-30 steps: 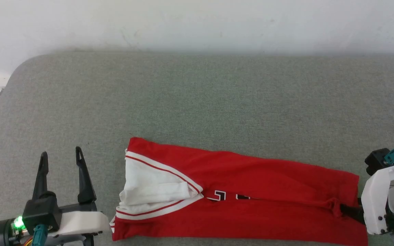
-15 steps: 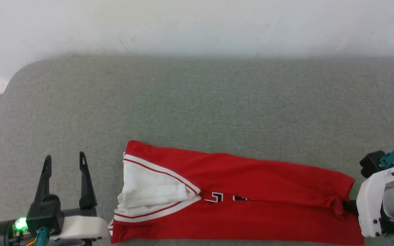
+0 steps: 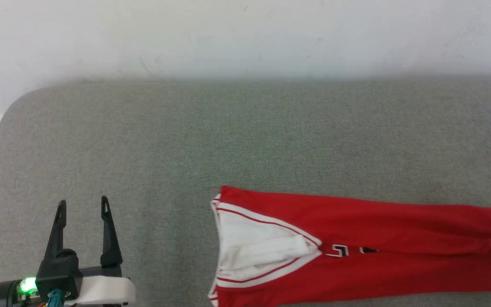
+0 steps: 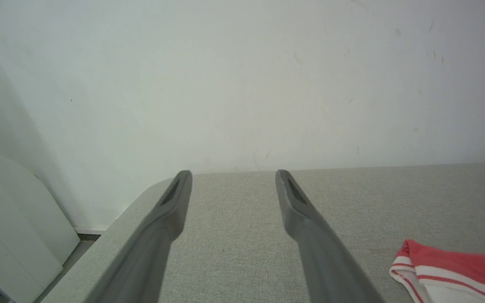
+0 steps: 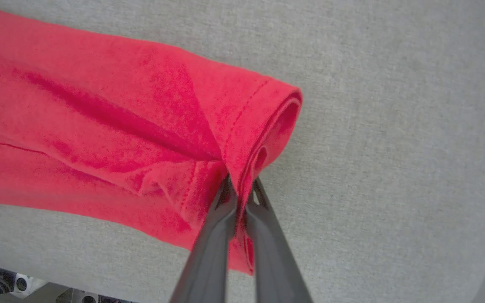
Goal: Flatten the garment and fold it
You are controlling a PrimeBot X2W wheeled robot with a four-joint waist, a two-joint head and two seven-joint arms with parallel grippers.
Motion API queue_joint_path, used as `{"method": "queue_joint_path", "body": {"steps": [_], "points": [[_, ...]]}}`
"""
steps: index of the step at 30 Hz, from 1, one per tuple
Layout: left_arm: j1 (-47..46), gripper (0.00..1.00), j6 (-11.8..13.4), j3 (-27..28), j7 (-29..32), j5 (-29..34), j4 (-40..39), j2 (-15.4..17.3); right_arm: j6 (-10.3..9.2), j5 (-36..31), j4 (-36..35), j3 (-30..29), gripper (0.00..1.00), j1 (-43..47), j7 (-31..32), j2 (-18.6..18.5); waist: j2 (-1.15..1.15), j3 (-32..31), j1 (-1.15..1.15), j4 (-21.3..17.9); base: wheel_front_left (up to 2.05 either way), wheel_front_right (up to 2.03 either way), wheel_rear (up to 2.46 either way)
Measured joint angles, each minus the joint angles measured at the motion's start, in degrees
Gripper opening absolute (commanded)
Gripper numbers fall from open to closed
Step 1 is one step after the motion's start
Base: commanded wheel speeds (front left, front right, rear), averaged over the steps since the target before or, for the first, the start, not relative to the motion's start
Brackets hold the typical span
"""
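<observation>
Both right fingers (image 5: 241, 185) are pinched shut on the hem end of the red jersey T-shirt (image 3: 356, 247), which lies lengthwise, left to right, across the grey table (image 3: 245, 140), its collar end pointing toward my wide-open, empty left fingers (image 3: 83, 204), well apart.

Text on garment (image 3: 356, 221): black, white-outlined characters (image 3: 340, 250) tucked in the fold, well right of left gripper (image 3: 83, 201); mostly hidden, none readable
</observation>
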Motion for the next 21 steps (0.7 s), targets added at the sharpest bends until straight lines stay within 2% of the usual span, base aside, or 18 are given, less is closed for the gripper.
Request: {"method": "queue_joint_path", "body": {"steps": [4, 7, 10, 16, 21], "points": [[0.0, 1.0, -0.2, -0.1, 0.0, 0.2, 0.0, -0.1, -0.01, -0.7, 1.4, -1.6, 0.0, 1.5, 0.9, -1.4, 0.0, 0.0, 0.0, 0.0, 0.0, 0.0, 0.0], [0.0, 1.0, -0.2, -0.1, 0.0, 0.6, 0.0, -0.1, -0.01, -0.7, -1.1, -1.7, 0.0, 2.3, 1.3, -1.6, 0.0, -0.3, 0.0, 0.0, 0.0, 0.0, 0.0], [0.2, 1.0, -0.2, -0.4, 0.0, 0.8, 0.1, -0.1, -0.01, -0.5, -7.3, -1.4, 0.0, 2.9, 1.8, -2.1, 0.0, -0.6, 0.0, 0.2, 0.0, 0.0, 0.0], [0.2, 1.0, -0.3, -0.9, 0.0, 1.1, 0.2, -0.1, -0.01, 0.9, -24.7, 0.5, 0.0, 3.5, 3.9, -2.0, 0.0, -0.7, 0.0, 0.7, 0.0, 0.0, 0.0], [0.1, 1.0, -0.3, -1.9, 0.0, 1.1, 0.3, -0.2, -0.01, 0.8, -34.3, 5.8, 0.0, 0.0, 6.8, 2.2, 0.0, 0.2, 0.0, 1.2, 0.0, 0.0, 0.0]]}}
